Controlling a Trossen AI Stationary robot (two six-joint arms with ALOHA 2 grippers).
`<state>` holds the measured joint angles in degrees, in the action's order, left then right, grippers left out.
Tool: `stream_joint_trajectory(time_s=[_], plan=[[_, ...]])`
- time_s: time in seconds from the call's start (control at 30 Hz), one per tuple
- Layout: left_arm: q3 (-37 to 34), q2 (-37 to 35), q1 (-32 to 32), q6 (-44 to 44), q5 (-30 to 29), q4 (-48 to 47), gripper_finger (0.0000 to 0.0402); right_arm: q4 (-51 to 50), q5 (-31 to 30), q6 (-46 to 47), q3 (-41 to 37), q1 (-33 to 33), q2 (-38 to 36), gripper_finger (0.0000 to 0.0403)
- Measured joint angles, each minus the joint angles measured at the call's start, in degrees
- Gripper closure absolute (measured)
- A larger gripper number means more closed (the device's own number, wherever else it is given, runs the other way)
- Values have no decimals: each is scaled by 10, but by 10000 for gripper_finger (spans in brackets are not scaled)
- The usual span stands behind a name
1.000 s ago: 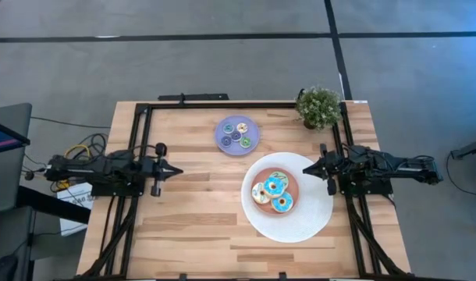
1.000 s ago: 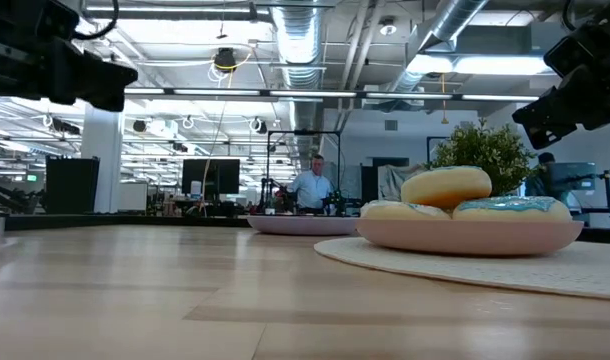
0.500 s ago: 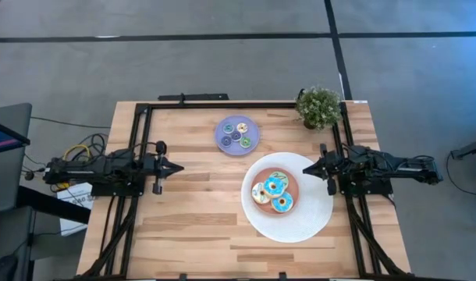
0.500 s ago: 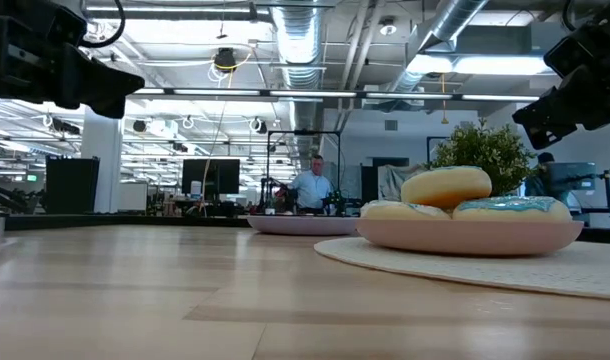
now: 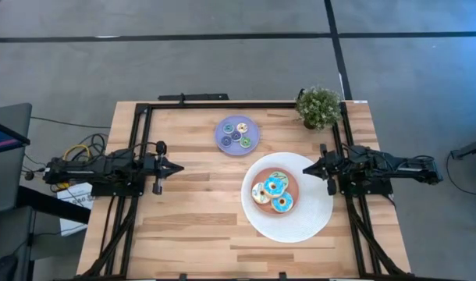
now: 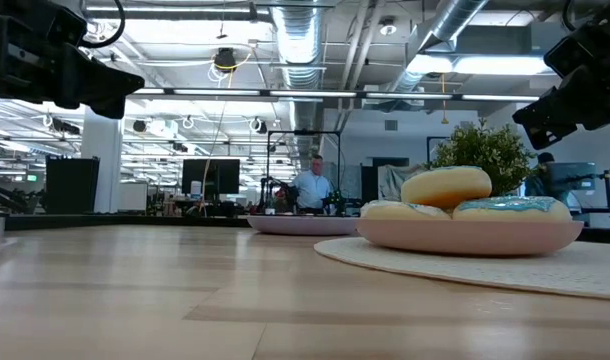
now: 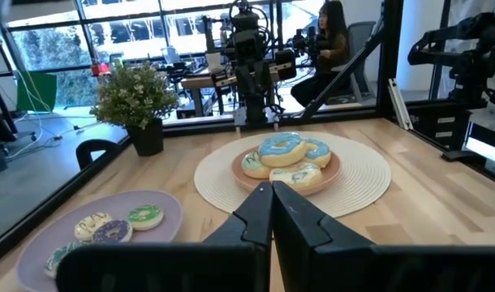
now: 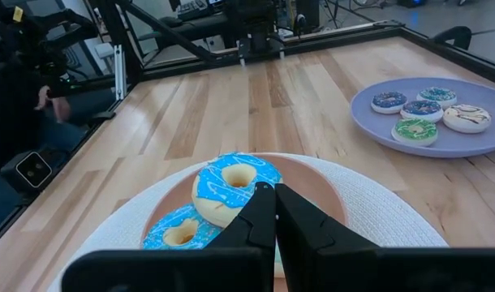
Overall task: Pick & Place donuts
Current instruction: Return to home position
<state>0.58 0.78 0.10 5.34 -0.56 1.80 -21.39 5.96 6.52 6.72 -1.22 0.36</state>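
Four larger donuts (image 5: 274,192) lie bunched on a pink plate on a big white placemat (image 5: 310,222): two blue, one cream, one yellow-green striped. The top blue one (image 8: 234,182) leans on the others. Several tiny donuts (image 5: 238,135) rest flat on a lavender plate (image 5: 254,127). My left gripper (image 5: 181,166) hovers shut over the table's left part, pointing right, far from both plates. My right gripper (image 5: 304,168) hovers shut well above the white placemat's right part, pointing left at the donuts.
A small potted plant (image 5: 318,107) stands at the far right corner, just behind my right arm. A black frame (image 5: 222,104) borders the far edge and both sides. Bare wood lies between my left gripper and the plates and along the near edge. People sit beyond the table.
My left gripper has eased slightly toward the table's right and a touch down, staying shut. The right arm and the donuts have kept still.
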Motion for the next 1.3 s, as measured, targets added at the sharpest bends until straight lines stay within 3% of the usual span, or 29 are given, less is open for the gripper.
stream_joint_trajectory(time_s=[1.3], plan=[[-1,0,0,-4,-1,-2,400,0,0,0,0,0,0,403]])
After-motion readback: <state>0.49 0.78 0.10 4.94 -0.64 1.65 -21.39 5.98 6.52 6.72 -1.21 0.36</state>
